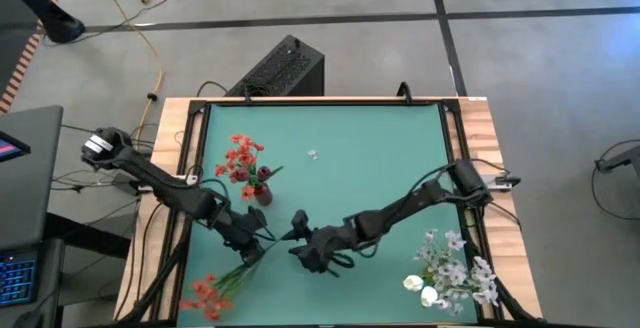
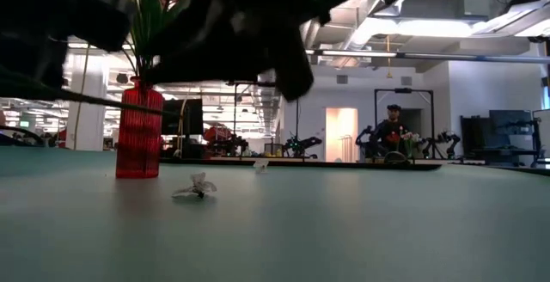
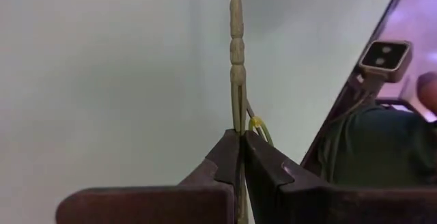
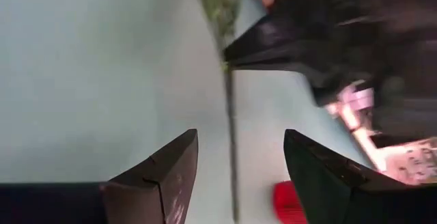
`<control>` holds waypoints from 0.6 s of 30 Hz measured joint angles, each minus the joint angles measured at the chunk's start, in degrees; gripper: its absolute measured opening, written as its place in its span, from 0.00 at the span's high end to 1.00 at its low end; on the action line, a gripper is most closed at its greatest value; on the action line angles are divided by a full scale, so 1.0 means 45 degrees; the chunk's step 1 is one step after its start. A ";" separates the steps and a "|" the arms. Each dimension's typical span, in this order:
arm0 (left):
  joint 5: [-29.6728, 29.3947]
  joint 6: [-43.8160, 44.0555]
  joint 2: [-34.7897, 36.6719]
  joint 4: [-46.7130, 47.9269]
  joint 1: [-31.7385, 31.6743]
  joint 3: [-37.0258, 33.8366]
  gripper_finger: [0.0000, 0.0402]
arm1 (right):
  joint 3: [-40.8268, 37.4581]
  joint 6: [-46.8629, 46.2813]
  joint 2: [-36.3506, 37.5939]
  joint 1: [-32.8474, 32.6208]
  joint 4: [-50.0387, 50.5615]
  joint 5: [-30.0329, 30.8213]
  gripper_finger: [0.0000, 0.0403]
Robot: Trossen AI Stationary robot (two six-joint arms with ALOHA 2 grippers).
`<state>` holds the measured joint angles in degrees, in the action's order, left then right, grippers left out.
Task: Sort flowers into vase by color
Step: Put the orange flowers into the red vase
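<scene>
Left claw (image 1: 262, 249) clenched on a thin green stem (image 3: 236, 53), low over the green surface (image 1: 370, 148), near its front-left part. Wrist view confirms: both dark fingers (image 3: 225, 157) pressed together with the stem pinched between them, stem running straight away from the tips.

That stem belongs to an orange-red flower (image 1: 207, 294) whose head and leaves lie at the front-left corner, by the wooden edge.

Right claw (image 1: 298, 236) just beside the left one, released: fingers (image 4: 160, 176) spread apart, the stem running along the gap between them, nothing gripped. The two claws nearly meet mid-front of the surface.

Red vase (image 1: 262, 194) stands upright left of centre, close behind the left claw, already holding orange-red clusters (image 1: 240, 158) on green stems. Low view shows it ribbed and translucent (image 2: 139, 131).

White blossom sprays and buds (image 1: 455, 273) bunched at the front-right corner, well apart from both claws.

Small pale loose blossom (image 1: 312, 154) lying alone on the surface behind the vase, toward the middle; seen in low view flat on the mat (image 2: 196, 187).
</scene>
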<state>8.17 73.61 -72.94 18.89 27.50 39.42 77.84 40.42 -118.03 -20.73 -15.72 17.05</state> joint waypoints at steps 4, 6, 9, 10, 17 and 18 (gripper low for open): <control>0.0032 -0.0515 -0.0461 -0.0646 -0.0385 -0.0005 1.00 | 0.0946 -0.0301 -0.0766 0.0051 0.1455 -0.0003 0.39; 0.0055 -0.0834 -0.0517 -0.0934 -0.0507 0.0005 1.00 | 0.1242 -0.0306 -0.1058 0.0068 0.1540 0.0354 0.39; 0.0278 -0.1256 -0.0482 -0.1131 -0.0610 0.0000 1.00 | 0.1427 -0.0306 -0.1386 0.0068 0.1635 0.1159 0.39; 0.0334 -0.1341 -0.0461 -0.1124 -0.0621 0.0000 1.00 | 0.1405 -0.0304 -0.1385 0.0098 0.1755 0.1181 0.39; 0.0362 -0.1474 -0.0449 -0.1202 -0.0635 0.0000 1.00 | 0.1395 -0.0884 -0.1348 0.0307 0.1926 0.1134 0.45; 0.0365 -0.1507 -0.0449 -0.1203 -0.0635 0.0000 1.00 | 0.1395 -0.0889 -0.1345 0.0323 0.1925 0.1134 0.48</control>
<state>9.82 66.82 -74.96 13.48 24.64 39.42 84.12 36.42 -124.08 -19.28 -7.06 22.15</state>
